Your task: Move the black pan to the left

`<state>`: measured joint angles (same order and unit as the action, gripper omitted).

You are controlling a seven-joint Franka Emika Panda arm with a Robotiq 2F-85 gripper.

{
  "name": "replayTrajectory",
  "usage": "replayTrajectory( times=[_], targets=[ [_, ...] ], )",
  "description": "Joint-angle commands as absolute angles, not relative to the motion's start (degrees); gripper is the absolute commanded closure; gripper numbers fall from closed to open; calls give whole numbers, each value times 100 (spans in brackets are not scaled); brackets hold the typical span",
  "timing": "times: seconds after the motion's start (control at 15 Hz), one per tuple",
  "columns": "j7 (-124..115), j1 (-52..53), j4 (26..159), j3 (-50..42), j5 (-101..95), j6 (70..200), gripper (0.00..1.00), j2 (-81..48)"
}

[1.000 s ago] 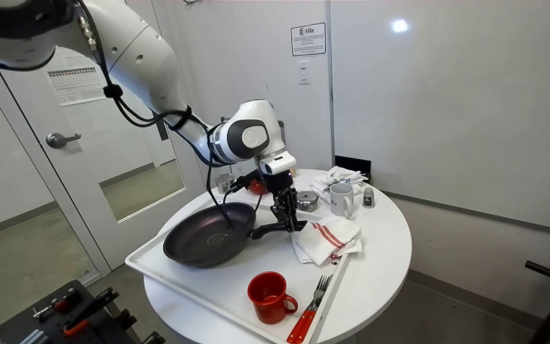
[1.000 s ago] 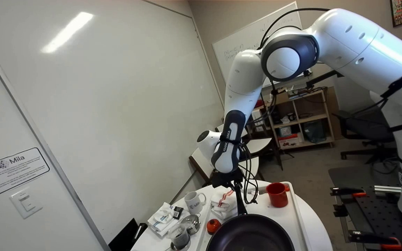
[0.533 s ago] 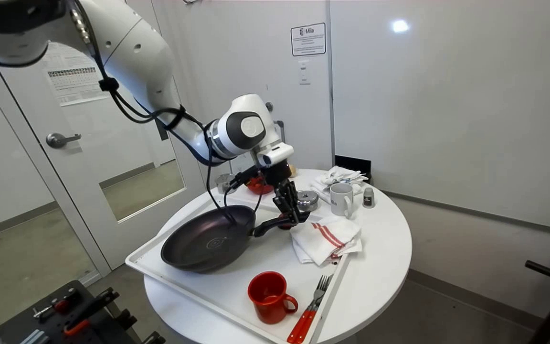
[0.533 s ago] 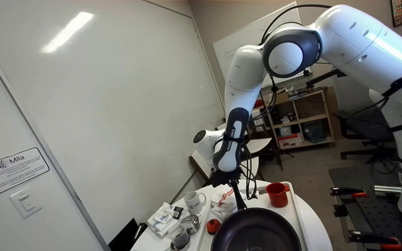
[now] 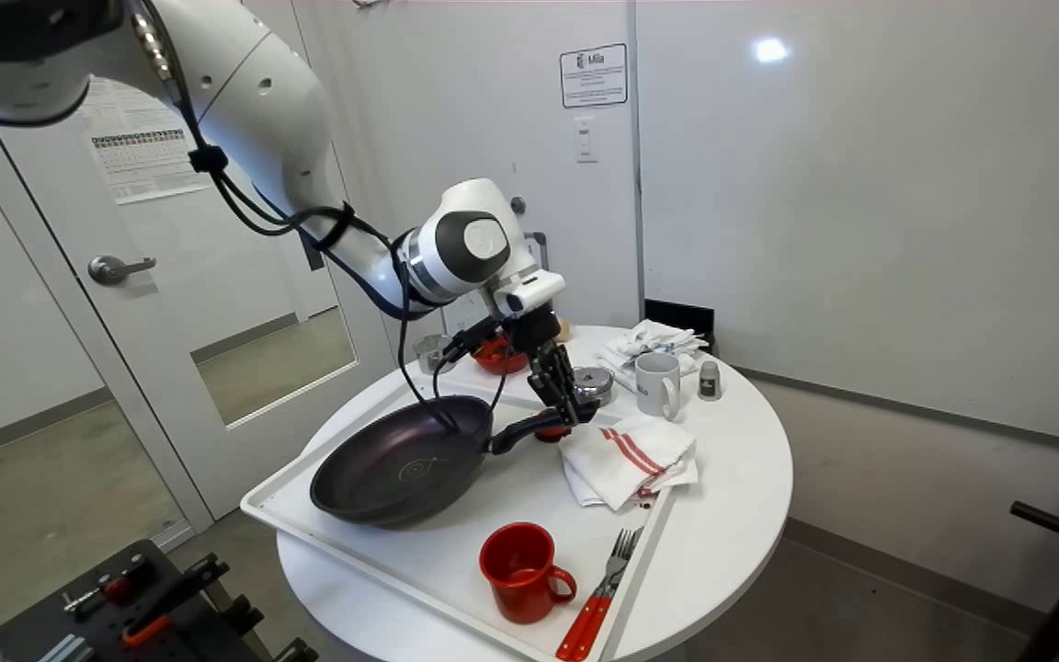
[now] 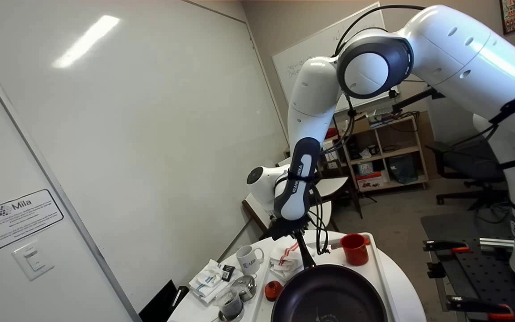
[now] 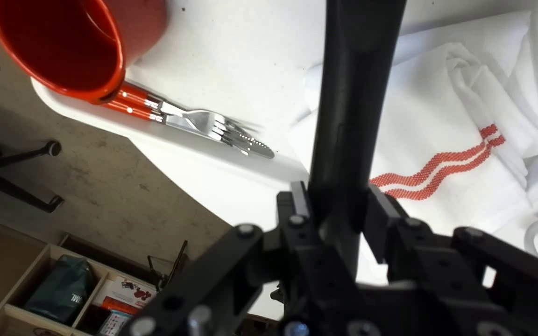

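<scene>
In an exterior view, the nearest piece is a glossy red mug (image 5: 518, 570), upright near the close corner of a smooth white rectangular tray (image 5: 419, 552). Just inside the edge running back from that corner lie a metal fork (image 7: 206, 122) and a table knife (image 7: 262, 148), overlapping, their red handles set with shiny rivets.

Behind the mug, over the tray's left end, is the black frying pan (image 5: 396, 464): round and shallow, with sloping walls, a dark sheen inside and a pale printed emblem at the middle. It is tilted; whether its base touches the tray I cannot tell. The tool (image 7: 336, 203) is clamped on the pan's smooth black handle, a finger to either side.

Farther along the cutlery's edge, a folded white towel (image 5: 631, 460) with woven red stripes overlaps the tray's rim. A small rounded red object (image 6: 273, 290) sits inside the tray, near its far edge.

Past that edge, the round white counter (image 5: 750, 478) carries a polished steel lidded pot (image 5: 594, 384), a white mug (image 5: 656, 382) with printed lettering, a small cylindrical shaker (image 5: 710, 380), a red bowl (image 5: 499, 359), a clear cup (image 5: 431, 348) and, by the counter's far edge, crumpled white cloths (image 5: 654, 345).
</scene>
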<state>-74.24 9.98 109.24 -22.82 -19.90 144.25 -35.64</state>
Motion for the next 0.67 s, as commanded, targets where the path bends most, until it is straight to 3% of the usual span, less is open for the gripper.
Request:
replayTrajectory(
  times=[0.0,0.6],
  targets=[
    [-7155,897,10957,-2166,-2223,14543,92,-3461],
    [-6210,235,10391,-1555,-1689,14497,92,-3714]
  ],
)
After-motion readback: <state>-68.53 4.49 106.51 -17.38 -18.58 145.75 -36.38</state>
